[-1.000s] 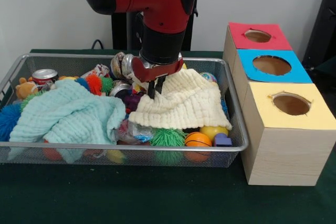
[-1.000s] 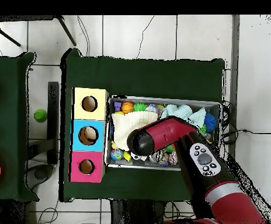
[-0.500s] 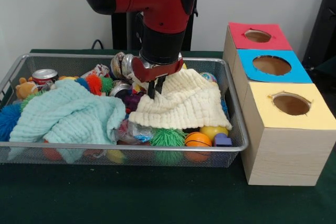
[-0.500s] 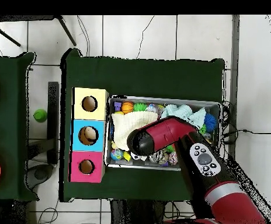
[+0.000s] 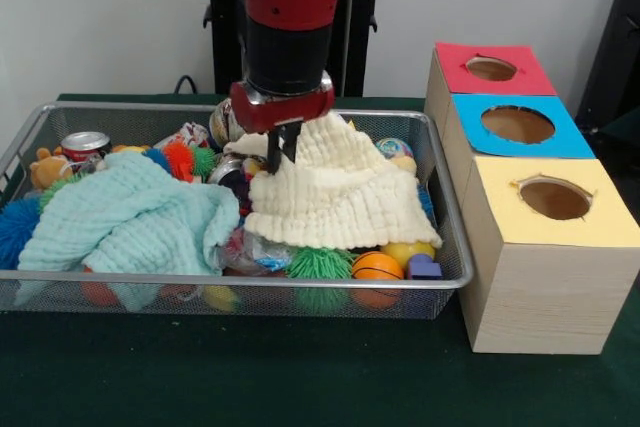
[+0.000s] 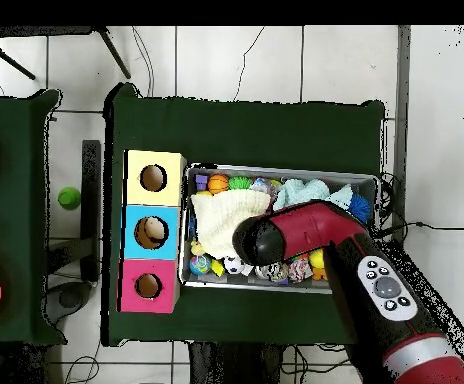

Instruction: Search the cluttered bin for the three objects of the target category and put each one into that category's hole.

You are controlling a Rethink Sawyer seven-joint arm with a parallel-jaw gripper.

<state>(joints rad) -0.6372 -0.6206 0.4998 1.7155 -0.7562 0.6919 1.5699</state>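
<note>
- The cream cloth and mint cloth cover most of the bin; what lies under them cannot be seen.
- From overhead the arm hides the gripper and the bin's middle.
- The arm comes straight down over the bin's far-middle part, wrist vertical.
- The gripper has its jaws pinched together on the cream cloth's peak, which is drawn up into a tent.
- The cloth's lower edge drapes over toys near the bin's front edge: a green spiky ball, an orange ball.
- A can stands at the far left corner.
- Boxes with red, blue and yellow holes stand just beside the bin's right edge.
</note>
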